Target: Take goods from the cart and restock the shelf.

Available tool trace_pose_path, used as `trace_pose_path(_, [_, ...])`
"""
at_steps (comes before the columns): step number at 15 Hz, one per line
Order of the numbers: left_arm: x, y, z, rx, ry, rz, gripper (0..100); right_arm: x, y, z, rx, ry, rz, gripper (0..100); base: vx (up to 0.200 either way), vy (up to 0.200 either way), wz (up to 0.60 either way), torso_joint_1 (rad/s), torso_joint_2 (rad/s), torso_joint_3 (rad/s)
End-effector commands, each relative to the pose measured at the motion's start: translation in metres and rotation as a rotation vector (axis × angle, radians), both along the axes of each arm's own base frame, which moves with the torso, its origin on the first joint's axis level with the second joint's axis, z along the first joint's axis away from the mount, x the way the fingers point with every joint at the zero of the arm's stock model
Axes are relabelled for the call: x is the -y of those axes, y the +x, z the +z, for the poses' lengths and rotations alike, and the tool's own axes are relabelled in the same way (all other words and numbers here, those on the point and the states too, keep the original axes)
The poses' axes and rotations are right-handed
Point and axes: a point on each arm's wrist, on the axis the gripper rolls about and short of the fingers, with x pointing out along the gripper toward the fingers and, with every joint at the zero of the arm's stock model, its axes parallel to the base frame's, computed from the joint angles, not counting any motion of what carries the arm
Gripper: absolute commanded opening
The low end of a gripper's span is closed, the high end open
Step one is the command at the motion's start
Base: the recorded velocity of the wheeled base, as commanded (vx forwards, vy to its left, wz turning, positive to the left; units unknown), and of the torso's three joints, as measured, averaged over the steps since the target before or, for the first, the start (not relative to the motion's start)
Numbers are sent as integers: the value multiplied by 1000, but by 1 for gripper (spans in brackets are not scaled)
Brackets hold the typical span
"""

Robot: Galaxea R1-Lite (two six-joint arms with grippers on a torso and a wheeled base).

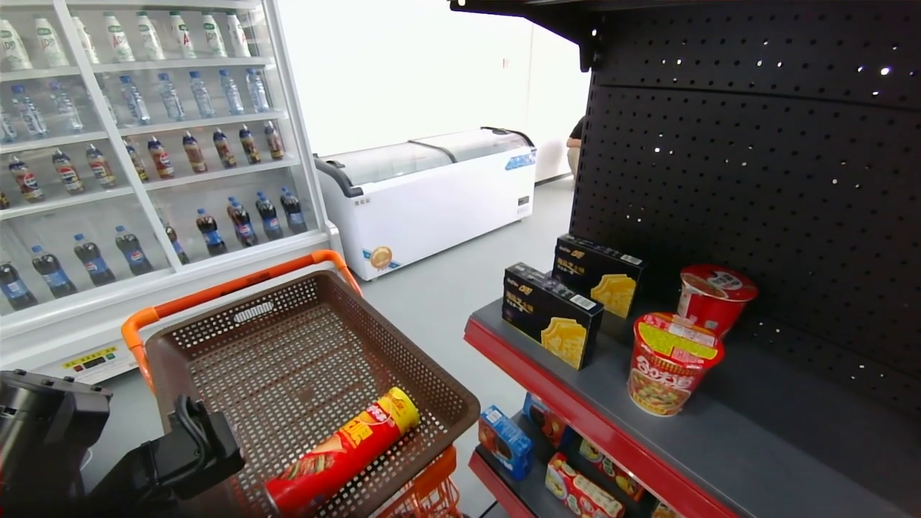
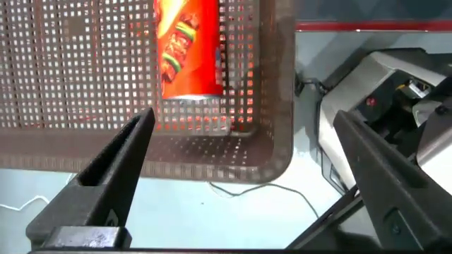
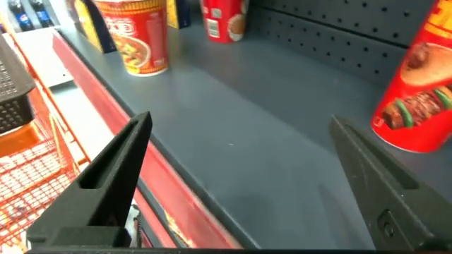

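The red chip can (image 1: pixel 344 452) lay on its side in the cart's brown basket (image 1: pixel 288 360), along the wall nearest the shelf (image 1: pixel 755 432). The left gripper (image 2: pixel 241 120) hung over a basket corner, jaws apart and empty. The right gripper (image 3: pixel 240 123) hung over the shelf's front edge, jaws apart and empty.

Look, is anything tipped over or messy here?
Only the red cylindrical chip can lies on its side in the brown plastic mesh basket. The red noodle cups and black boxes on the grey shelf stand upright.
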Motion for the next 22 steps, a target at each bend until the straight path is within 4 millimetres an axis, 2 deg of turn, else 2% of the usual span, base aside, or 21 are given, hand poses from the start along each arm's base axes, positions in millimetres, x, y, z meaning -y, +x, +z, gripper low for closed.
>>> trace_pose_path(1, [-1,-3,-2,-2,-1,-1,100,0,0,0,1,0,0,100,-200,0,0,-2,2,-2])
trace_pose_path(3, [0,-2,-2,21,-6,-4,100,0,0,0,1,0,0,100,-200,0,0,15,7,0])
trace_pose_path(9, [0,0,-1,16,-14,11,100,0,0,0,1,0,0,100,0,0,0,0,0,0])
trace_pose_path(14, [2,13,2,-16,-73,100,100,0,0,0,1,0,0,100,0,0,0,0,0,0])
trace_pose_path(18, [-3,59,20,20,-80,170,100,0,0,0,1,0,-2,100,0,0,0,0,0,0])
trace_pose_path(22, [-7,82,16,14,-42,160,100,0,0,0,1,0,0,100,0,0,0,0,0,0])
